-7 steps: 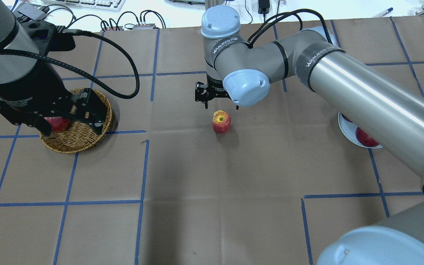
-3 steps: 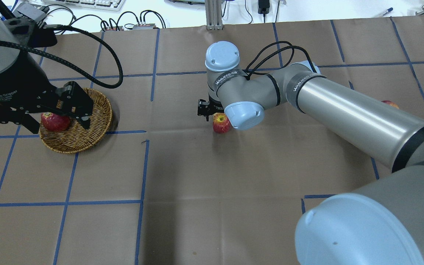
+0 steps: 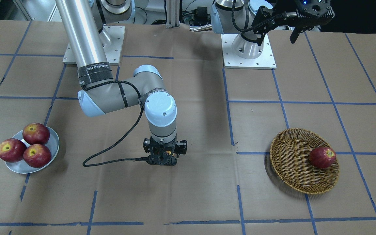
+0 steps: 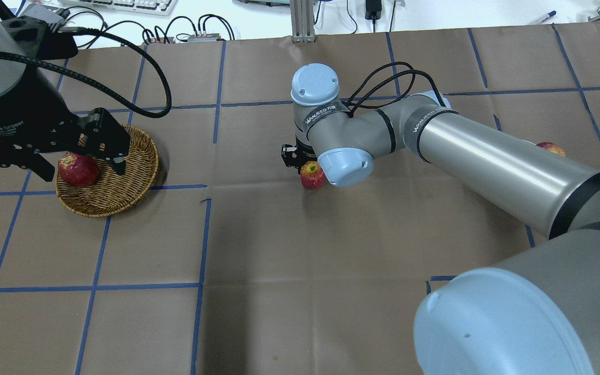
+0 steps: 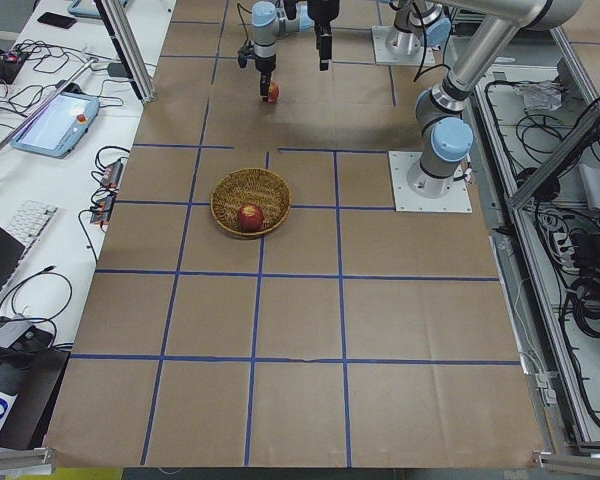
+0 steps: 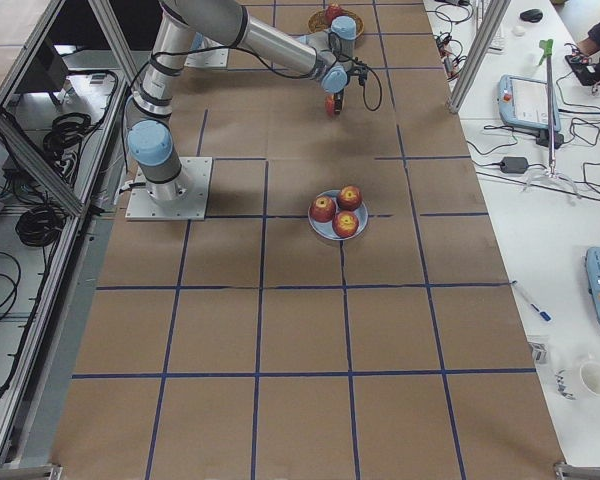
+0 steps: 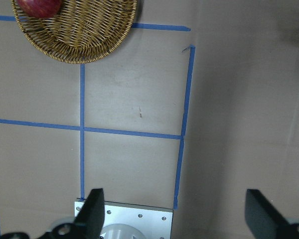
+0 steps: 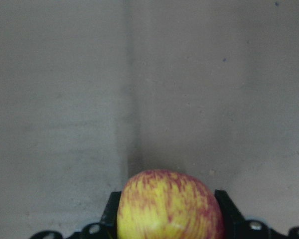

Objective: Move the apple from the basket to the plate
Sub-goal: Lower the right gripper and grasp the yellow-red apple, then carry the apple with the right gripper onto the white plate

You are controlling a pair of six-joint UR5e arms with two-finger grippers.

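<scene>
**Apple clasped mid-table, plate yet to come**

On the brown paper table (image 4: 300, 250), well apart from the wicker basket (image 3: 289, 156) and the grey plate (image 3: 53, 143) with its three red apples (image 3: 36, 133), the yellow-streaked apple (image 8: 169, 206) sits between the fingers of my right gripper (image 3: 164, 156), which clasp its two flanks. I judge it firm, fairly heavy and waxy-slick, round enough to squirt free and apt to bruise. The widest girth is the place to hold. My left gripper (image 7: 172, 214) hangs spread wide and empty.
</scene>
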